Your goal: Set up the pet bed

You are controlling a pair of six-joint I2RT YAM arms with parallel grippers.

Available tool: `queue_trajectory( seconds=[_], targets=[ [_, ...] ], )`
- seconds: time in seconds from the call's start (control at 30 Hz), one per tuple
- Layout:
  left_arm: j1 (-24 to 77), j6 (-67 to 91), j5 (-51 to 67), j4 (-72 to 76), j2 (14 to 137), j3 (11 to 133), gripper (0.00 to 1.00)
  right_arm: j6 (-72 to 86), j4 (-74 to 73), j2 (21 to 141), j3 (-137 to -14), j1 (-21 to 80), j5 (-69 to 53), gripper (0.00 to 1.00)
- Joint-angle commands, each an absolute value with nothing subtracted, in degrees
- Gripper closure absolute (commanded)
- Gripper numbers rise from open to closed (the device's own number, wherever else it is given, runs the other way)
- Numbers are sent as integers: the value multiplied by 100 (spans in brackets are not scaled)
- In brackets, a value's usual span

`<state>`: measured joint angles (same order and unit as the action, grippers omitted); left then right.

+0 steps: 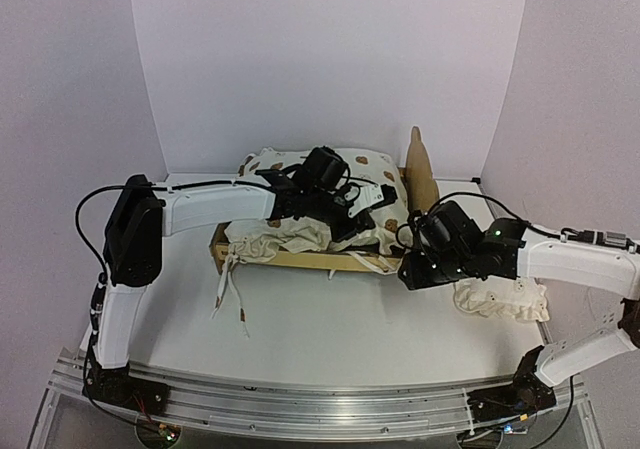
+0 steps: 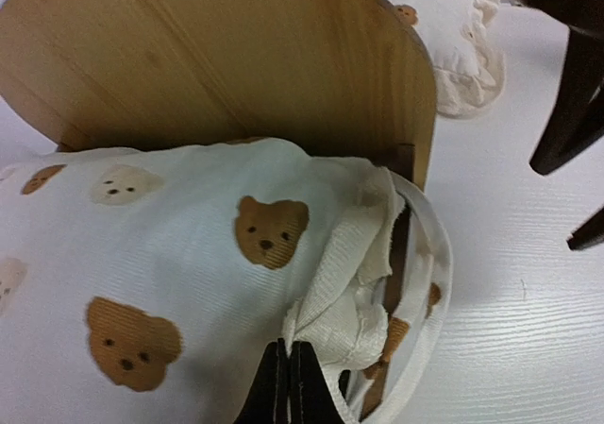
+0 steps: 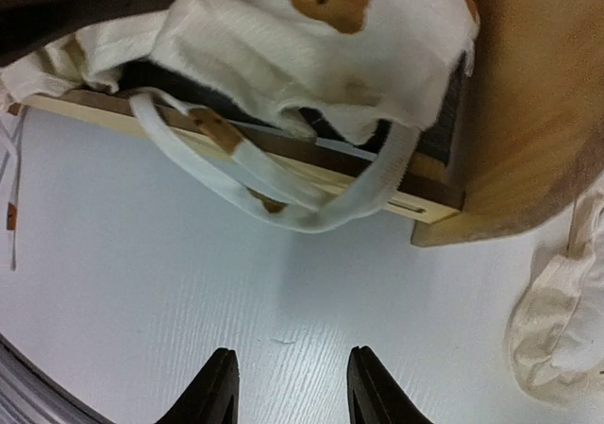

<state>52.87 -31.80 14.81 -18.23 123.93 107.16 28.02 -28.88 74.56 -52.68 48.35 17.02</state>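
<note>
Bed [image 1: 300, 260] sits on the table [image 1: 330, 319], cushion [image 1: 290, 231] rumpled over it. Above the bed, the left gripper [image 2: 287, 367] is pinched tight on the cushion's corner, probably to pull it flat. The right gripper [image 3: 293, 377] hovers beside the bed's headboard end, jaws apart, empty.

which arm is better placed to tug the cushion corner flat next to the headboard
Left. The left gripper is shut right at the corner of the cushion beside the headboard. The right gripper hangs open over the table in front of the pet bed, touching nothing.
</note>
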Motion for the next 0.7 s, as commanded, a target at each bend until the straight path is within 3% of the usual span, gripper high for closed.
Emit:
queue_trajectory(
  seconds=[0.0,0.4,0.67],
  targets=[
    [5000,-3058,1481,-2007,11847,11215,100,1659,-2725,7497,-5828,4705,1345,58],
    [4533,-3016,1409,-1979,11563,11291,100,1501,-2596,8426,-6561,4239,783,58],
    [4354,-3088,1307,-1802,11471,11094,100,2106,-1551,8743,-6449,4112,970,61]
  ],
)
